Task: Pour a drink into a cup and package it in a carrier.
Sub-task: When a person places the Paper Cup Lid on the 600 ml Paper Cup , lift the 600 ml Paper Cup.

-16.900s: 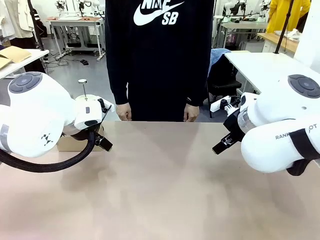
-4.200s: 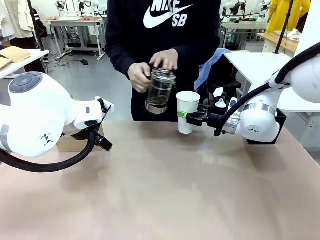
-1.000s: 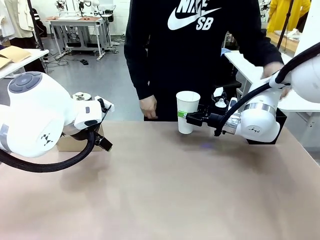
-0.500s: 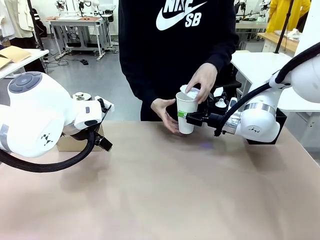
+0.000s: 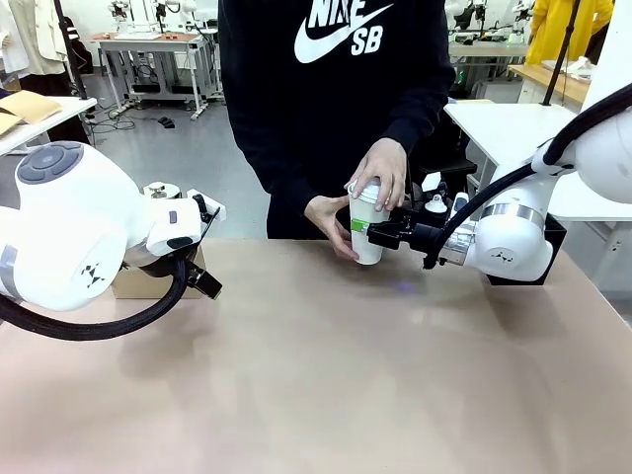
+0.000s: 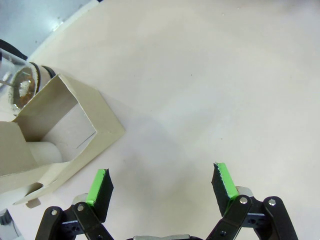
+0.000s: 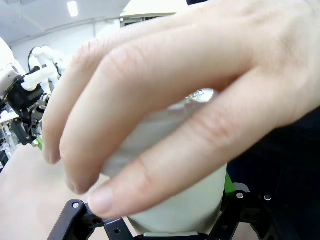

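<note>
White paper, thin-walled: the cup [image 5: 367, 252] will be light even with a little drink in it, easy to crush and quick to slop, so I judge the best hold is low to mid wall, squeezed gently and kept upright. It stands at about 1 o'clock from the table's middle, upright, its base on or just over the top. The right gripper [image 5: 367, 230] pinches it at mid height, one green pad on each side of the wall. One hand [image 5: 380, 176] covers the cup's mouth, pressing down on what looks like a lid, and a second hand [image 5: 326, 217] cups the wall at 9 o'clock; the drink itself is hidden. The left gripper [image 6: 162, 187] hangs with its fingers spread wide over bare table, holding nothing. The carrier [image 6: 75, 127] lies at 9 o'clock from it, just beside, with a glass jug [image 6: 22, 87] behind. Count: one cup in the grip, one carrier, one jug, two hands, two grippers.
</note>
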Tool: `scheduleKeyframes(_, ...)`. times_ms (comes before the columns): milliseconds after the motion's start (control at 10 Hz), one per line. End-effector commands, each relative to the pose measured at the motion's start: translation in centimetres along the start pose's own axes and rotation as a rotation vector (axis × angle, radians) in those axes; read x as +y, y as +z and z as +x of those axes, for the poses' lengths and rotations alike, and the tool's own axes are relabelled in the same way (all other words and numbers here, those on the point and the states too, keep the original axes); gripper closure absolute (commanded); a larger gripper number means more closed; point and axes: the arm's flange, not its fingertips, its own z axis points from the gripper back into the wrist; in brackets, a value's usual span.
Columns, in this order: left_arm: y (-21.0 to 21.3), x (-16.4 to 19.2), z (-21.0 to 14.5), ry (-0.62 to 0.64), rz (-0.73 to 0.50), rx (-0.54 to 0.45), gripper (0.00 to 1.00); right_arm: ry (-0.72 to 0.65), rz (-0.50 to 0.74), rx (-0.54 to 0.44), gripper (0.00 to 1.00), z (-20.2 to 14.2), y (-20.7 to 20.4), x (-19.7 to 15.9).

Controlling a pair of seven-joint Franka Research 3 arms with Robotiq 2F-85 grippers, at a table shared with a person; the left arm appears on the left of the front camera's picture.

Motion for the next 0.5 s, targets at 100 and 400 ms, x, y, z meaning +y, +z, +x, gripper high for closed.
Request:
scheduleKeyframes(100, 0.03, -0.04, 0.00, -0.001, -0.001, -0.001, 0.00, 0.003, -0.020, -0.006, 0.20, 0.25, -0.31, 0.08)
scheduleKeyframes(400, 0.03, -0.04, 0.00, -0.001, -0.001, -0.001, 0.00, 0.003, -0.020, -0.006, 0.20, 0.25, -0.31, 0.08)
